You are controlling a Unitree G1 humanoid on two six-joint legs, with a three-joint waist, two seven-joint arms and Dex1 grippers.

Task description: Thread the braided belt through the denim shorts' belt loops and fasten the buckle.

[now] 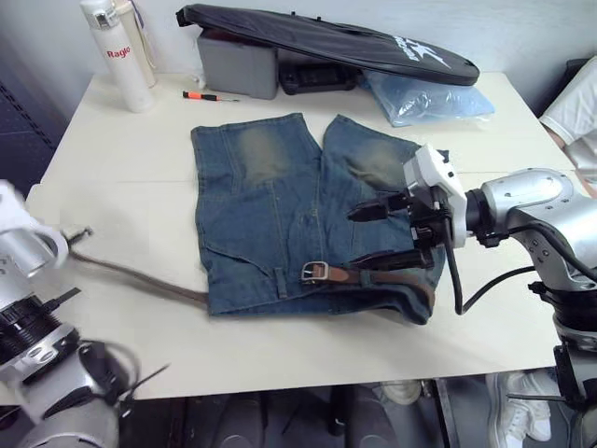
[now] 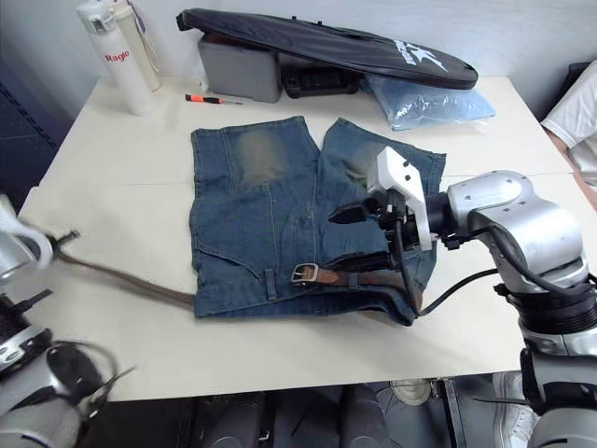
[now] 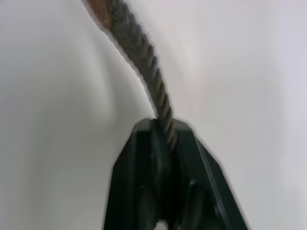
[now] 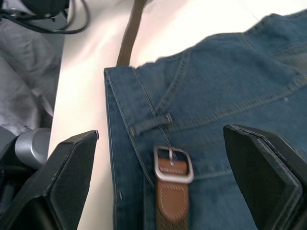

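The denim shorts point(image 1: 280, 201) lie flat on the table, waistband toward me. Along the waistband lies the braided belt point(image 1: 382, 276), its silver buckle point(image 1: 315, 272) near the waist's middle, beside a belt loop point(image 4: 148, 125). The belt's other end point(image 1: 140, 277) comes out at the shorts' left side and trails over the table to my left gripper point(image 1: 82, 232). That gripper is shut on the braided belt point(image 3: 144, 62). My right gripper point(image 1: 359, 237) hovers open over the right part of the waistband, and the buckle point(image 4: 172, 164) shows between its fingers.
At the back stand a white bottle point(image 1: 117, 51), a grey box point(image 1: 238, 63), a long black bag point(image 1: 326, 42), a blue plastic bag point(image 1: 429, 98) and a red screwdriver point(image 1: 207, 95). A person's white sleeve point(image 1: 578, 112) is at the right edge. The table's front edge point(image 1: 308, 378) is near.
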